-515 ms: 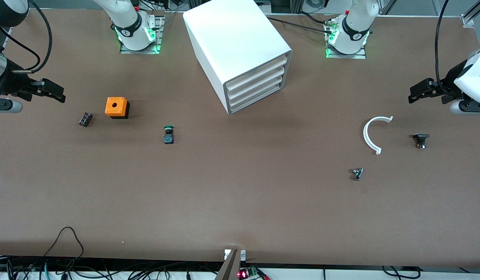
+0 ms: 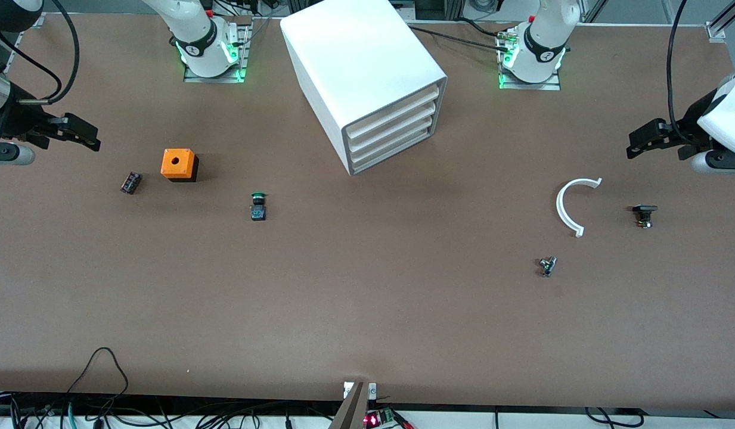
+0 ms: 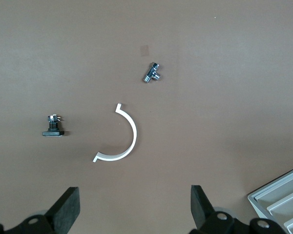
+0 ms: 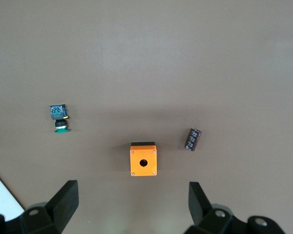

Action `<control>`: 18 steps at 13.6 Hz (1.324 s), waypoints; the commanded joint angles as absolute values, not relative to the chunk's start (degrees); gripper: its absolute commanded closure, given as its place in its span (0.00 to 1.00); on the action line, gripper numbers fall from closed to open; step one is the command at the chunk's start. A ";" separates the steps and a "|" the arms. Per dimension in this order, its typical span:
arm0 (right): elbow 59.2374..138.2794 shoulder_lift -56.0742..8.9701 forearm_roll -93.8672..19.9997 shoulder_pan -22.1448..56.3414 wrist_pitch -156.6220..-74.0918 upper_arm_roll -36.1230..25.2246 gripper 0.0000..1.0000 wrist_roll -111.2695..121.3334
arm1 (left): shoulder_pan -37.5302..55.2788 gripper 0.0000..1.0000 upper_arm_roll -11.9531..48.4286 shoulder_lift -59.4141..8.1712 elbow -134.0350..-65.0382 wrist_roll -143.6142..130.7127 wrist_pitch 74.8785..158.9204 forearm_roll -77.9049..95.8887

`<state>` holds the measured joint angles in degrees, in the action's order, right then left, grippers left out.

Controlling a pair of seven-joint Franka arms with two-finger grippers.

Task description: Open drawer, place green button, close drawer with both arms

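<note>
The white cabinet (image 2: 367,77) stands at mid-table near the bases; its stacked drawers (image 2: 394,132) are all shut, and a corner shows in the left wrist view (image 3: 281,202). The green-capped button (image 2: 259,206) lies on the table, nearer the front camera than the cabinet, toward the right arm's end; it also shows in the right wrist view (image 4: 59,118). My right gripper (image 2: 84,136) is open and empty, up over the table's edge at its own end (image 4: 132,202). My left gripper (image 2: 641,143) is open and empty, up over its own end (image 3: 135,207).
An orange box with a hole (image 2: 179,164) and a dark cylinder (image 2: 130,182) lie near the right gripper. A white curved piece (image 2: 570,205), a black part (image 2: 644,214) and a small metal fitting (image 2: 547,266) lie near the left gripper.
Both grippers have stayed about where they were. Nothing on the table has moved.
</note>
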<state>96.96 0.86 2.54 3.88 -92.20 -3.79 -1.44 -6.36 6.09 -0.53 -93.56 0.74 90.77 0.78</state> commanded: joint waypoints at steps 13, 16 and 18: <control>95.98 -6.32 0.70 6.24 -93.07 -3.16 0.00 -0.70 | -4.14 0.00 8.26 -6.39 -95.27 2.02 92.19 1.67; 95.98 -9.74 -2.02 7.73 -95.53 -3.16 0.00 -0.53 | -2.20 0.00 8.35 -11.42 -96.14 2.29 92.46 3.59; 95.98 -11.86 -2.02 9.05 -97.64 -3.16 0.00 -0.53 | -1.76 0.00 10.63 -12.83 -99.91 2.46 97.88 9.98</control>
